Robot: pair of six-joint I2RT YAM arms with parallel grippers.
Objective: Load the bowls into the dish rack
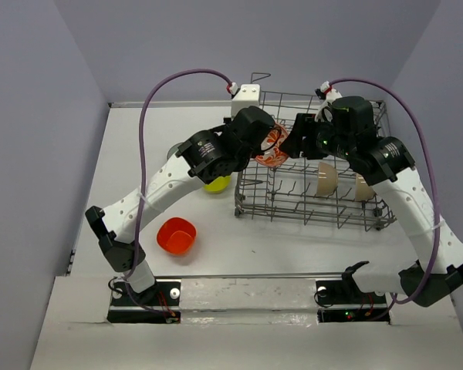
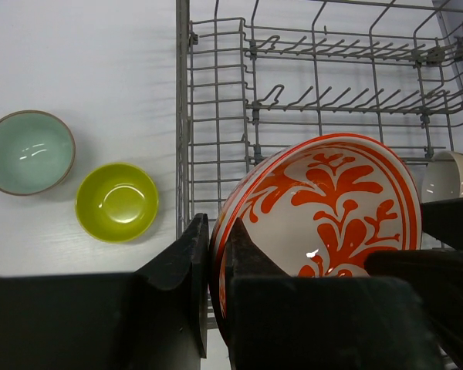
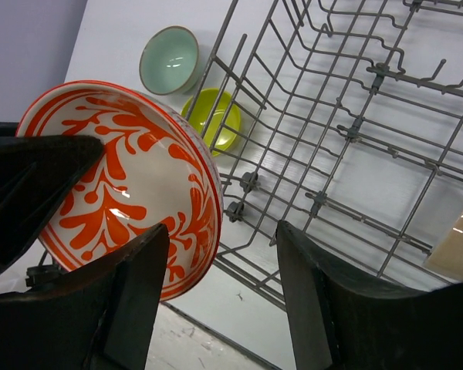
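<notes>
The red-patterned bowl hangs on edge over the left end of the dish rack, above the tines and not yet seated. The left gripper is clenched on its rim, 1 finger inside and 1 outside. It looks like glazed ceramic: stiff, slick and liable to chip on wire, so I'd judge the rim the sensible hold, lowered gently between tines. The right gripper hovers just beside it, fingers spread, grasping nothing. 2 cream bowls stand in the rack. On the table sit the teal bowl, the lime bowl beside it, and the orange-red bowl nearer the arms.
</notes>
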